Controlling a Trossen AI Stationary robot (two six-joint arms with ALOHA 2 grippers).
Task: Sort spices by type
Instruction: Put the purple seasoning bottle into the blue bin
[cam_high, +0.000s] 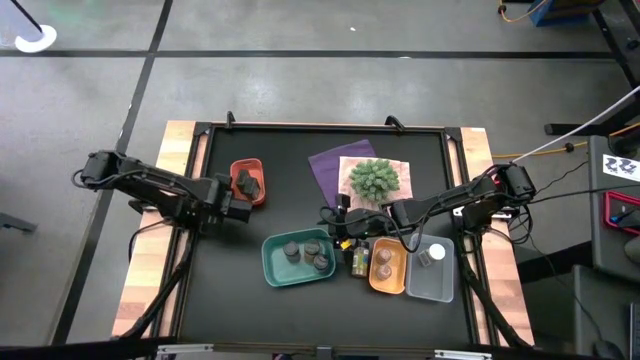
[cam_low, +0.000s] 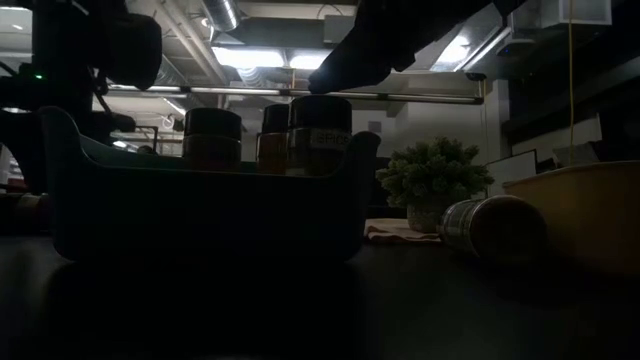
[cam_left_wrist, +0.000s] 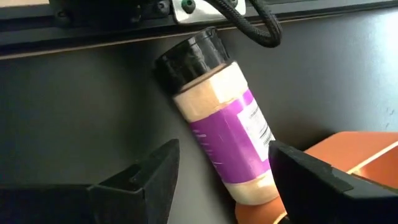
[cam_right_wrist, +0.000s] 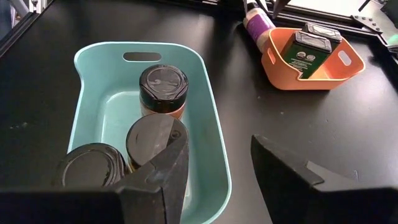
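My left gripper (cam_high: 240, 207) (cam_left_wrist: 224, 155) is open beside the red tray (cam_high: 232, 168). Its fingers stand on either side of the bottom end of a black-capped, purple-labelled jar (cam_left_wrist: 224, 124) that lies on its side against that tray. Whether they touch the jar, I cannot tell. The red tray holds two dark green box-shaped tins. My right gripper (cam_high: 335, 228) (cam_right_wrist: 219, 140) is open above the right rim of the teal tray (cam_right_wrist: 211, 93). In that tray three grey-topped jars (cam_right_wrist: 163, 84) stand upright. Another jar (cam_high: 358, 262) (cam_low: 490, 228) lies on its side between the teal and orange trays.
The orange tray (cam_high: 398, 282) holds two brownish jars (cam_high: 383, 266), and the clear tray (cam_high: 425, 290) holds a white-capped jar (cam_high: 435, 253). A spiky green plant (cam_high: 373, 180) stands on a pink cloth (cam_high: 328, 165) behind the trays. Bare black tabletop lies at the near left.
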